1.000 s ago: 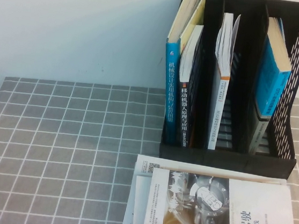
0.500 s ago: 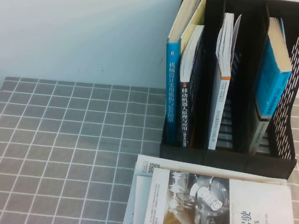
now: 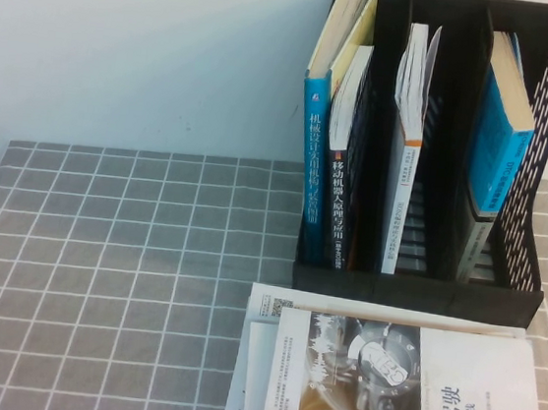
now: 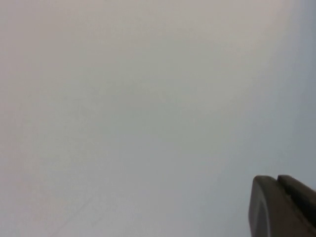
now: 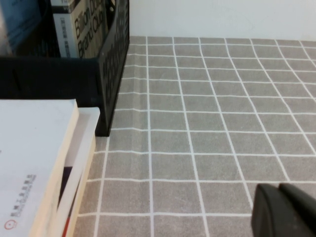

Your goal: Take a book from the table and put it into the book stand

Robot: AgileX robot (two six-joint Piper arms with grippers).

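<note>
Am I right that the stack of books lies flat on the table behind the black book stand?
Not quite: the stack of books lies flat on the table in front of the book stand, not behind it, as the high view shows.

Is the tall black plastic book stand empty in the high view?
No, the tall black plastic book stand holds several upright books in its compartments.

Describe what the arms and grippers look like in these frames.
Little shows. Neither arm appears in the high view. The left gripper is only a dark, matte, rounded block with a seam down it, at a corner of the left wrist view against a blank pale surface. The right gripper looks the same, above the table. No cables or markings visible.
</note>
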